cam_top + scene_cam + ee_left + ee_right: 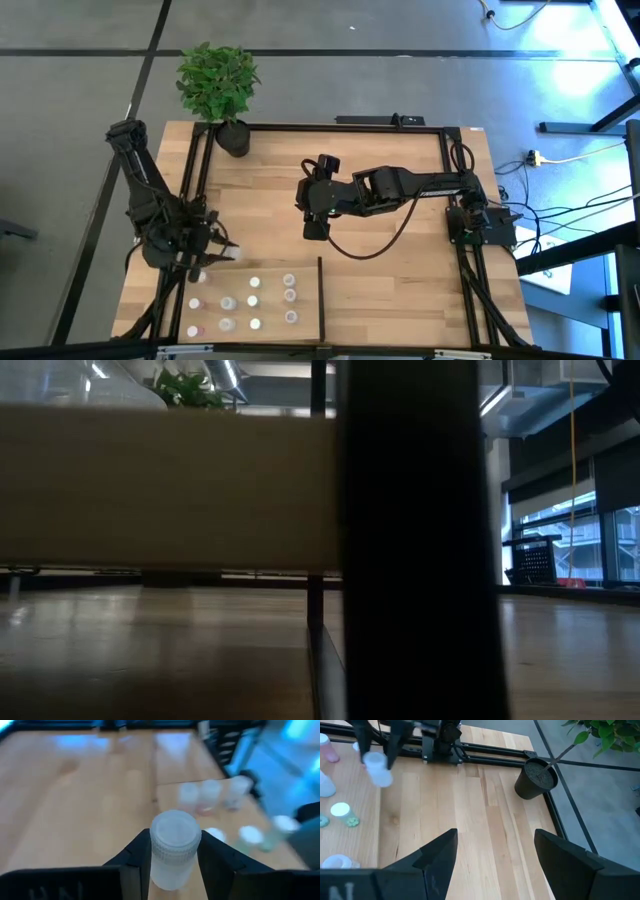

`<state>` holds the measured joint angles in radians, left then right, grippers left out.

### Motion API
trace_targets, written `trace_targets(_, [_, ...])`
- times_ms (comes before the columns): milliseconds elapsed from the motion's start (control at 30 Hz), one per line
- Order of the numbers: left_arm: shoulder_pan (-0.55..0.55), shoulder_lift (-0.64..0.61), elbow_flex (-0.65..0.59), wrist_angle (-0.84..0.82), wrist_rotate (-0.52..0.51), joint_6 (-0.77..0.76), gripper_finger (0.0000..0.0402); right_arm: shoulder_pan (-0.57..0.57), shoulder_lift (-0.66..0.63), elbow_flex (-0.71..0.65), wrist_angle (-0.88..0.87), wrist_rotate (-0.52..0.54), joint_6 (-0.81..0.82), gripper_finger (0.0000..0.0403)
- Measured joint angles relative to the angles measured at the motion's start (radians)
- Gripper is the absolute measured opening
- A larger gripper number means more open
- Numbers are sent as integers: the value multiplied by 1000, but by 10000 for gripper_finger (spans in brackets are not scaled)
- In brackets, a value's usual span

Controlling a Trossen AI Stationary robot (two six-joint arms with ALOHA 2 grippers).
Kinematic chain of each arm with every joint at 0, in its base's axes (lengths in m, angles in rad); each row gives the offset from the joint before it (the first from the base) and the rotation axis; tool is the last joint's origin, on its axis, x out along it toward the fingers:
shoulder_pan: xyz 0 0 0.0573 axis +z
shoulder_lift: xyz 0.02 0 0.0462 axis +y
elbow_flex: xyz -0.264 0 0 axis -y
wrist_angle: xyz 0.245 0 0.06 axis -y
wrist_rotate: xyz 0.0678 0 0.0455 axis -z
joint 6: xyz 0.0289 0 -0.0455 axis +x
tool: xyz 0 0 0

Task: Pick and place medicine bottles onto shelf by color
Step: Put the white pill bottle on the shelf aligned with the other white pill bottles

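The worktop is a slatted wooden top framed by black rails, and everything below is placed against the shelf, the light panel at the worktop's near edge with a short black divider bar on its right side.

The right arm lies stretched across the worktop beyond the shelf, its claw over bare wood just past the divider's far end. Its jaws stand wide apart and hold nothing (the right wrist view shows only planks between them).

The left arm comes in along the worktop's left rail, and its claw hangs above the shelf's far left corner. The jaws are closed on a bottle, a whitish, ribbed-top one, gripped on both sides and upright between the fingers.

A potted plant stands at the far left corner of the worktop, well apart from the shelf.

The other bottles stand in loose rows on the shelf, left of the divider, some with white tops and some pinkish. They are near the left claw but not touching it.
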<state>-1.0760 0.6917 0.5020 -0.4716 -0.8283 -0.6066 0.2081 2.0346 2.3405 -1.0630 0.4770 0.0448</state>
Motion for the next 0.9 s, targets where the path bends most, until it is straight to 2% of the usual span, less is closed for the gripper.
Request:
trace_targets(133, [0,-47,-103,239,89,113,114,0,0,0,0,0,0,265])
trace_targets(200, [0,-57,-135,286,116,130,114,0,0,0,0,0,0,265])
trace_targets(433, [0,-57,-177,289,169,102,114,0,0,0,0,0,0,265])
trace_targets(900, [0,-11,-179,297,266,65,114,0,0,0,2,0,0,265])
